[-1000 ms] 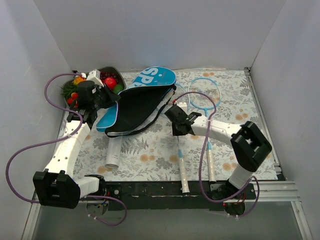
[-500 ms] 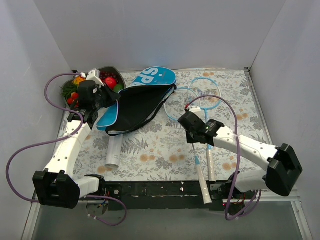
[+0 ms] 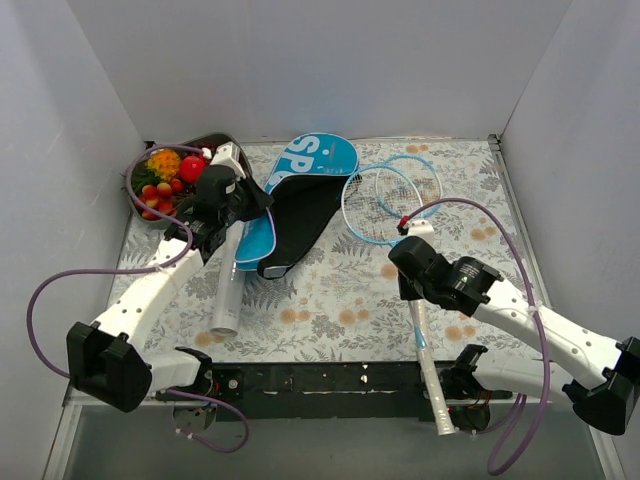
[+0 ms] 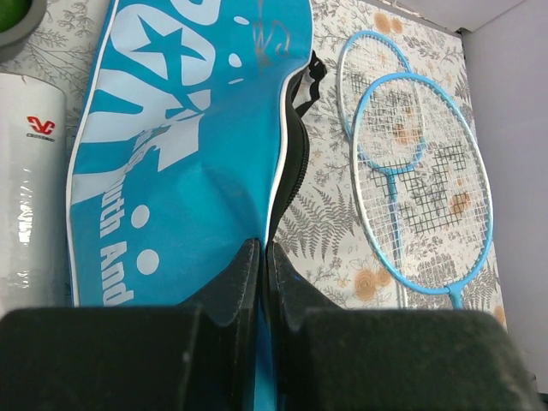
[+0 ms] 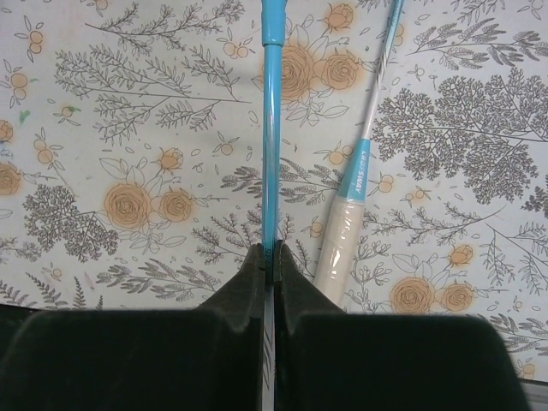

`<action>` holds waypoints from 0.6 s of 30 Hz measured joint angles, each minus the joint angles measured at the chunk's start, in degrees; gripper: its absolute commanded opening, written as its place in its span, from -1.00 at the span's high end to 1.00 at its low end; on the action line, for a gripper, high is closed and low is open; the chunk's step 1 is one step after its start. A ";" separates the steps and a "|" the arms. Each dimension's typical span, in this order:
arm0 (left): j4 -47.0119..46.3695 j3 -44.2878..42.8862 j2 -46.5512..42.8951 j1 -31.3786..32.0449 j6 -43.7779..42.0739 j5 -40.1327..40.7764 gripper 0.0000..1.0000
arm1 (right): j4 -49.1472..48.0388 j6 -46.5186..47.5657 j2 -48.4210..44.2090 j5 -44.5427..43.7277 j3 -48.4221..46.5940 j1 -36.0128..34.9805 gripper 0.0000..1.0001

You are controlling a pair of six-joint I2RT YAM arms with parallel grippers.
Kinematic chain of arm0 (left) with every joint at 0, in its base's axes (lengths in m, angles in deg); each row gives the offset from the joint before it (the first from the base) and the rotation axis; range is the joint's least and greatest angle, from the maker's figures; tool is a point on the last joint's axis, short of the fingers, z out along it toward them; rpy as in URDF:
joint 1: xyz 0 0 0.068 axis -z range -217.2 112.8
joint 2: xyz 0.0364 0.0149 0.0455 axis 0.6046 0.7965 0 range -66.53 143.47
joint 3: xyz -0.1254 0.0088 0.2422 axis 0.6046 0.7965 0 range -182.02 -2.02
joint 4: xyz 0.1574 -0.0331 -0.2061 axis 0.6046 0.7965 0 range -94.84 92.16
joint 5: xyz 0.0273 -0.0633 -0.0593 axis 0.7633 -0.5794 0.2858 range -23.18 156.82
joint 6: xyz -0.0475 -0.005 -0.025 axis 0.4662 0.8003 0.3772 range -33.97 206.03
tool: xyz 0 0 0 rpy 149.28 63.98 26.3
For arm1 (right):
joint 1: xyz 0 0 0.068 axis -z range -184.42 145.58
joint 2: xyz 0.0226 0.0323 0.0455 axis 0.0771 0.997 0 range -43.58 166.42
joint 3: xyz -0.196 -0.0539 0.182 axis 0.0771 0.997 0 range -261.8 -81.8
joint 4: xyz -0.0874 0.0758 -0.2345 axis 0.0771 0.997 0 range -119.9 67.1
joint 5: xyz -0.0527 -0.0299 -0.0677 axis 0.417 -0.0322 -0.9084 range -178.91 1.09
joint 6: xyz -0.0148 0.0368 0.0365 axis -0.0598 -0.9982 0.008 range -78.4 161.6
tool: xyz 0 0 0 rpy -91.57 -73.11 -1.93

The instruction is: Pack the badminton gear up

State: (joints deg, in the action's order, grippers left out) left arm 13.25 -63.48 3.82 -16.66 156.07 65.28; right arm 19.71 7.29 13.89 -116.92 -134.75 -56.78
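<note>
floral table (image 3: 300,310) with bag (image 3: 315,158), tube (image 3: 225,298), two rackets (image 3: 373,207), fruit tray (image 3: 208,139)

On the tabletop (image 3: 320,305) the fruit tray (image 3: 195,140) sits in the far left corner. Just right of it lies the bag (image 3: 312,160), slanting from the far middle toward the near left, with my left pincer (image 4: 264,254) at its near edge. The shuttlecock tube (image 3: 226,290) lies left of the bag's near end, lengthwise toward me. Right of the bag the left racket (image 3: 372,205) and the right racket (image 3: 420,172) overlap at their heads, the left one nearer me. My right pincer (image 5: 270,254) sits on the left racket's shaft, and its handle reaches over the near edge, with the right racket's handle just to its right.
</note>
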 measured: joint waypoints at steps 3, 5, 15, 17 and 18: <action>-0.57 -0.22 0.81 2.84 0.83 2.34 1.00 | 0.04 -0.22 -1.31 1.29 1.01 -0.66 0.97; -0.81 -0.28 1.62 5.01 1.33 4.00 1.00 | -0.02 -0.42 -1.62 2.34 1.97 -1.22 0.97; -5.49 3.61 3.02 17.79 3.48 10.25 1.00 | -3.98 -1.51 -0.04 8.98 4.59 -3.28 0.97; -5.97 5.70 2.62 19.19 3.67 11.15 1.00 | -5.57 -1.53 1.18 9.79 4.94 -3.28 0.97; -6.32 7.02 2.25 20.11 3.76 11.67 1.00 | -6.62 -1.53 2.19 10.19 5.05 -3.28 0.97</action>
State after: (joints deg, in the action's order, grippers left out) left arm 6.93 -56.46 6.07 3.44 159.83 76.95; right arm 13.09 5.76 16.08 -106.73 -129.70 -60.06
